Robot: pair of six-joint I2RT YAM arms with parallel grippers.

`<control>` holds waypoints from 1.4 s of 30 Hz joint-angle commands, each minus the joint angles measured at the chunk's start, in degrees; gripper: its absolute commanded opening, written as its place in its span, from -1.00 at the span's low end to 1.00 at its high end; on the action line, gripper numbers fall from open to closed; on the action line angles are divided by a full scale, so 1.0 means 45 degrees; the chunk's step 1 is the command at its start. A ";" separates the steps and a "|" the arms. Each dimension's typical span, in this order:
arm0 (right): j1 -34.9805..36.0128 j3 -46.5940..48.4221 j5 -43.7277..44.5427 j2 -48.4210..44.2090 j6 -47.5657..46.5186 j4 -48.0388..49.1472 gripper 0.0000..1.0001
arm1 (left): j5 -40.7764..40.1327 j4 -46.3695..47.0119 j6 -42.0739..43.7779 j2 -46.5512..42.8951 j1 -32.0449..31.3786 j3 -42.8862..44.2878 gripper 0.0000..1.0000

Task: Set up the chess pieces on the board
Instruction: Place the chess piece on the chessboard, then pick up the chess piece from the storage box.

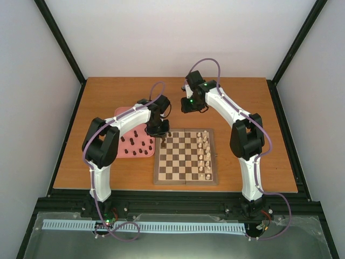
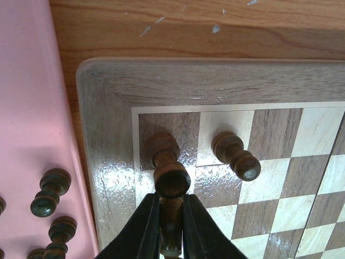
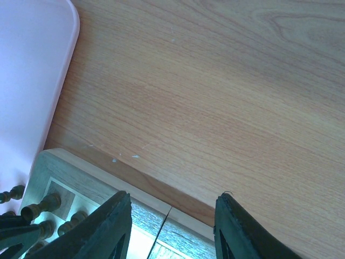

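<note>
My left gripper (image 2: pixel 171 200) is shut on a dark brown chess piece (image 2: pixel 171 225) and holds it upright over the far-left corner of the board (image 2: pixel 110 124). Just beyond its tips a dark piece (image 2: pixel 161 154) stands on the corner square. A dark pawn (image 2: pixel 235 156) stands on the square to its right. From above, the left gripper (image 1: pixel 160 133) is at the board's (image 1: pixel 186 162) far-left corner. My right gripper (image 3: pixel 175 216) is open and empty, above the bare table just behind the board's far edge (image 3: pixel 178 218); from above it (image 1: pixel 190 107) is behind the board.
A pink tray (image 1: pixel 123 116) left of the board holds several loose dark pieces (image 1: pixel 138 149), all standing. Cream-white pieces (image 1: pixel 204 154) fill the board's two right-hand columns. The tray's edge (image 2: pixel 32 108) lies close to the board's left border.
</note>
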 commanded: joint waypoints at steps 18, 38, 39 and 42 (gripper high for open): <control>-0.0137 -0.0051 -0.0056 -0.0306 -0.0056 0.0129 -0.13 | -0.0079 -0.0412 0.0277 -0.0420 -0.0148 0.0615 -0.28; 0.0228 0.0775 0.0032 -0.0562 0.0094 -0.0231 -0.13 | -0.1798 -0.2434 0.1021 -0.3659 0.1645 0.0732 0.37; 0.0392 0.0977 0.0052 -0.0507 0.0062 -0.0336 -0.13 | -0.1882 -0.2440 0.1143 -0.3909 0.2047 0.0530 0.39; 0.1095 0.1725 -0.0009 -0.0218 0.0028 -0.0747 -0.13 | -0.2089 -0.2434 0.1535 -0.4612 0.3301 -0.0025 0.44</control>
